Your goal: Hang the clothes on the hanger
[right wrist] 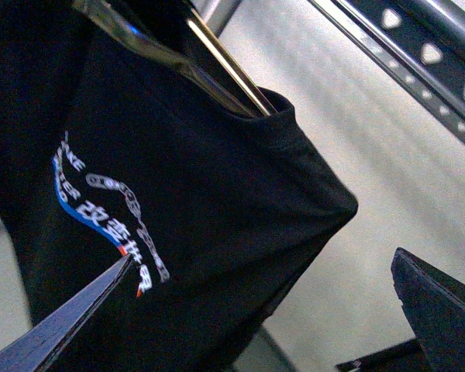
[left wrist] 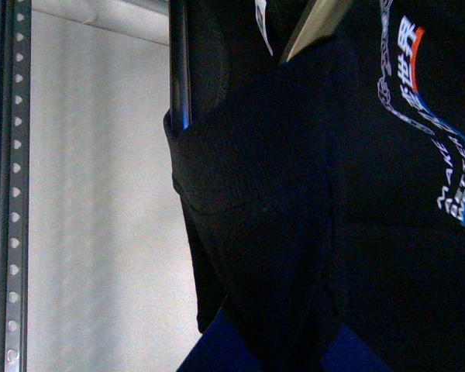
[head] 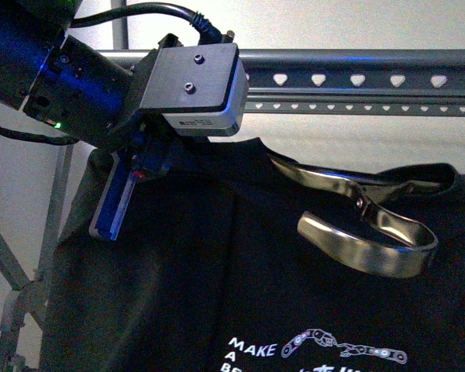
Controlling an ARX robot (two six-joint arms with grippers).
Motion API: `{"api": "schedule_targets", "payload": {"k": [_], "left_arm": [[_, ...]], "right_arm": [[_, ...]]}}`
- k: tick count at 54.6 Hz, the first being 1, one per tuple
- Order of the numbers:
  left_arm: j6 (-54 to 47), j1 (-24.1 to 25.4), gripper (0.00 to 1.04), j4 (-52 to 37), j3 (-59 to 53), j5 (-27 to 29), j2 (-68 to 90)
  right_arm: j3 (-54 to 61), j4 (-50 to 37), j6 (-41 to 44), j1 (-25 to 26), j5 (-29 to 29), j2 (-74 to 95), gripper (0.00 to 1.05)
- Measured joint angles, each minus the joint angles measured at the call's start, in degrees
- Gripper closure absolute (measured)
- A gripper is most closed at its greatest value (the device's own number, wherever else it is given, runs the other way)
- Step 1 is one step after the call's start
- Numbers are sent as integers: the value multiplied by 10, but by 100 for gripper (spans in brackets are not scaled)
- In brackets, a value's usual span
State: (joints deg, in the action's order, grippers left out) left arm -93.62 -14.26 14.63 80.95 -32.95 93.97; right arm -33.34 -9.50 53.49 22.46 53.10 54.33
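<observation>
plain off-white wall [head: 349, 23] across the top of the frame and down the left edge in the front view, bare and evenly lit, slightly greyer toward the lower left, and seen again pale, unmarked and softly bright in both wrist views.

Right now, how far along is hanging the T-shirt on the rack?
Not done yet: the T-shirt is held up just below the rack rail, with the shiny coat hanger partly in its collar. In hand: the left tool seems to grip the shoulder; the right tool is open, empty. Left: nothing shows the shirt resting on the rail.
</observation>
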Motion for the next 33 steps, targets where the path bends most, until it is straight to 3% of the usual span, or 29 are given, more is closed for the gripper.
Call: {"api": "schedule_targets", "payload": {"k": [8,13,21,30,33], "left_arm": [[0,0,101,0,0,2,0],[0,0,101,0,0,2,0],[0,1,101,0,0,4,0],[0,0,101,0,0,1,0],[0,0,101,0,0,1,0]], "right_arm": [[-90,151,281,-27,14,96,7],[-123,151,385,-49,-18,145,7],[-170,138,425,-88,-64,199,7],[-220,103,389,-127,-107,255,8],[-249,87,362,-141,-135,287,17]]}}
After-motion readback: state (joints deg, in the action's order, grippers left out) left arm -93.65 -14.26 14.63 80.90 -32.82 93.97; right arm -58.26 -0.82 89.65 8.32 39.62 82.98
